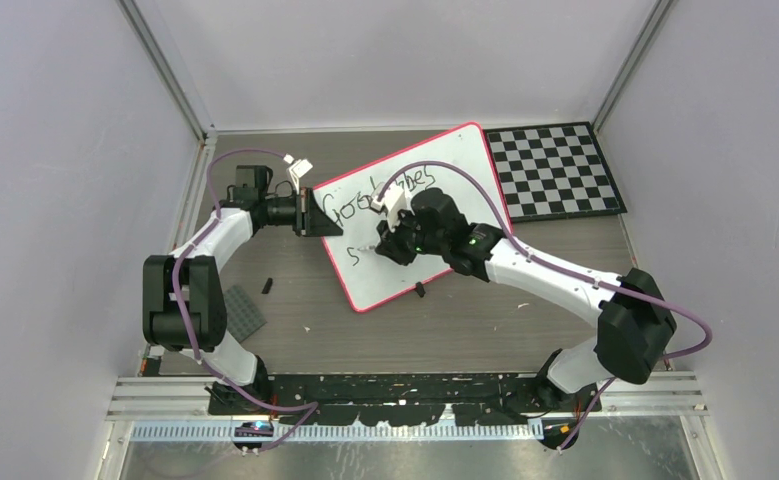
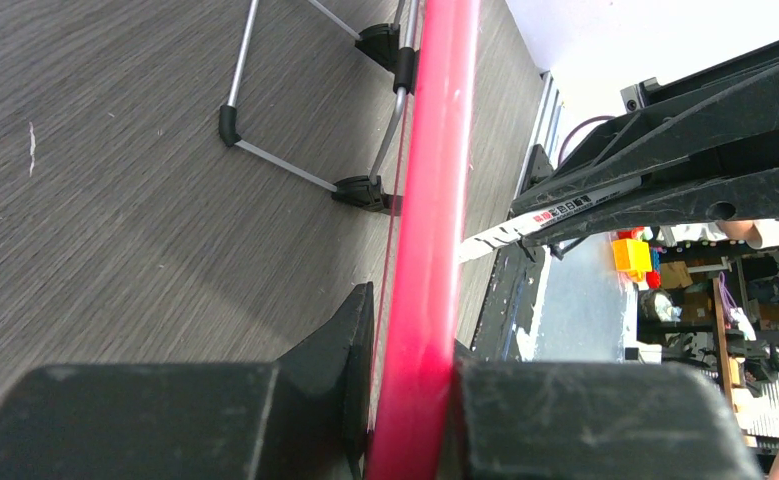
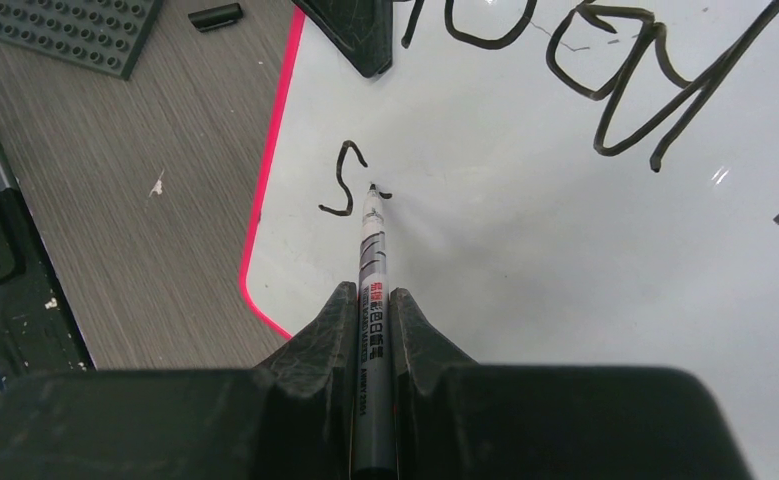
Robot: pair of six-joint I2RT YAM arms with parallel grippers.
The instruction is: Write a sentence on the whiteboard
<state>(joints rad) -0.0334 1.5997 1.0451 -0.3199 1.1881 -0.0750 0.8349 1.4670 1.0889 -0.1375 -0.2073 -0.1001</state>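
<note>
The whiteboard [image 1: 445,175], white with a red-pink rim, lies tilted on the table. Black handwriting "Good vibes" [image 1: 365,200] runs along its upper part, and an "S" [image 3: 343,180] starts a second line. My left gripper [image 1: 315,212] is shut on the board's left rim [image 2: 427,250]. My right gripper [image 1: 393,240] is shut on a grey marker [image 3: 373,290], whose tip touches the board just right of the "S". The left gripper's fingertip [image 3: 360,35] shows at the top of the right wrist view.
A black-and-white checkerboard mat [image 1: 555,170] lies at the back right. A dark grey studded plate [image 1: 240,312] and a small black cap [image 1: 266,285] lie left of the board. The board's black clip feet [image 2: 365,190] and wire stand show beneath it.
</note>
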